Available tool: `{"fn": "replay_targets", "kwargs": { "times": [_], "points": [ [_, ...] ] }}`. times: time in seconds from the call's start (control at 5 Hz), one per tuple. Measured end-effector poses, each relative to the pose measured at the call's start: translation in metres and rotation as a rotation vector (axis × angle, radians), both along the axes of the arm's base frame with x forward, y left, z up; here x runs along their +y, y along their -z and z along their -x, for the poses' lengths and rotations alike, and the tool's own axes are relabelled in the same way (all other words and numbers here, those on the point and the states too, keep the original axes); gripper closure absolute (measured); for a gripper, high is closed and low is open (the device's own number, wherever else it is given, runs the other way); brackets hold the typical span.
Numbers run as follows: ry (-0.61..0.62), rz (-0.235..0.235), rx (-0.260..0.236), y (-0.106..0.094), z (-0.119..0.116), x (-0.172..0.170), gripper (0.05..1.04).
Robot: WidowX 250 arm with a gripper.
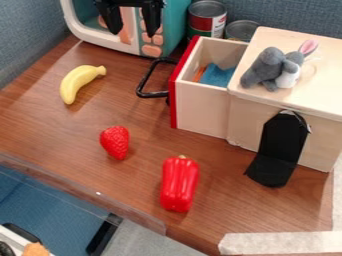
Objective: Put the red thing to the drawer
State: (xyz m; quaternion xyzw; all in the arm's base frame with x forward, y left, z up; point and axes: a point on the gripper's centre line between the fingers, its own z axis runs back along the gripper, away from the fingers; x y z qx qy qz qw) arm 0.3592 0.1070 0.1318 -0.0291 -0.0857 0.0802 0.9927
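Observation:
My gripper (pixel 131 24) hangs at the top edge, in front of the toy microwave, its two fingers wide apart with nothing between them. Two red things lie on the wooden table: a red pepper (pixel 179 184) near the front, and a smaller strawberry (pixel 115 142) up and to its left. Both are well below the gripper in the view. The drawer (pixel 200 107) of the light wooden box is pulled out, with a red front and a black handle. A blue cloth and something orange lie inside it.
A banana (pixel 79 82) lies at left. The microwave (pixel 177 25) and two cans (pixel 206 19) stand behind. On the box (pixel 320 65) sits a grey plush toy (pixel 272 70); a black stand (pixel 279 150) leans at its front. Clear edging (pixel 80 197) borders the table.

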Motion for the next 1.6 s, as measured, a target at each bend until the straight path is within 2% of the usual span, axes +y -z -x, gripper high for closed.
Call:
{"fn": "replay_targets", "kwargs": {
  "times": [0.2, 0.4, 0.6, 0.8, 1.0, 1.2, 1.4, 1.6],
  "points": [
    [0.004, 0.014, 0.043, 0.016, 0.002, -0.001, 0.085],
    [0.004, 0.044, 0.126, 0.047, 0.03, 0.002, 0.085],
    [0.006, 0.033, 0.112, 0.047, 0.054, 0.001, 0.085],
    [-0.015, 0.003, 0.122, 0.063, 0.074, -0.003, 0.085],
    [-0.036, -0.012, 0.13, 0.081, 0.082, -0.012, 0.085],
    [0.02, -0.025, 0.173, 0.092, 0.093, -0.026, 0.085],
    [0.032, -0.03, 0.192, 0.097, 0.099, -0.029, 0.085],
    [0.028, -0.045, 0.245, 0.109, 0.102, -0.029, 0.085]
  ]
}}
